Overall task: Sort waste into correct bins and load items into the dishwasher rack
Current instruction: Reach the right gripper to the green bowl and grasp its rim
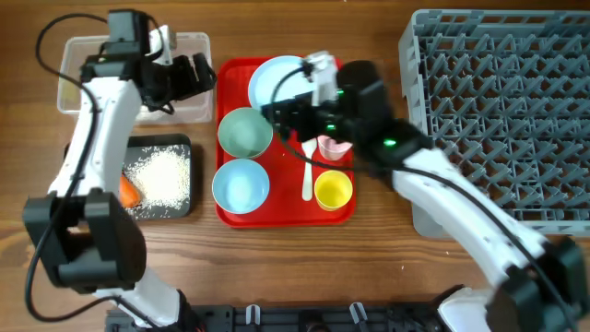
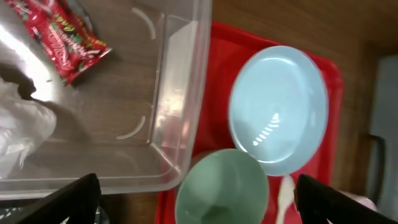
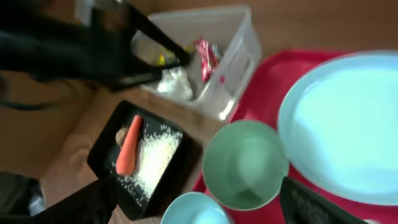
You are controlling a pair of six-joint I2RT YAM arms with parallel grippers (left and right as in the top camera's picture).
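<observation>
On the red tray (image 1: 286, 214) lie the pale blue plate (image 1: 275, 78), a green bowl (image 1: 244, 132), a blue bowl (image 1: 241, 184), a pink cup (image 1: 334, 148), a yellow cup (image 1: 333, 189) and a white spoon (image 1: 307, 175). My right gripper (image 3: 199, 193) hangs open over the green bowl (image 3: 245, 165), touching nothing. My left gripper (image 2: 196, 186) is open and empty between the clear tub (image 2: 180, 93) and the tray. The tub holds a red wrapper (image 2: 62, 40) and white tissue (image 2: 22, 134). Rice (image 3: 152, 158) and a carrot (image 3: 129, 146) lie in the black tray (image 1: 159, 146).
The grey dishwasher rack (image 1: 502, 111) stands at the right, beyond the red tray. The left arm (image 1: 88, 138) reaches over the black tray and the tub. The right arm (image 1: 442, 194) crosses the table between the tray and the rack.
</observation>
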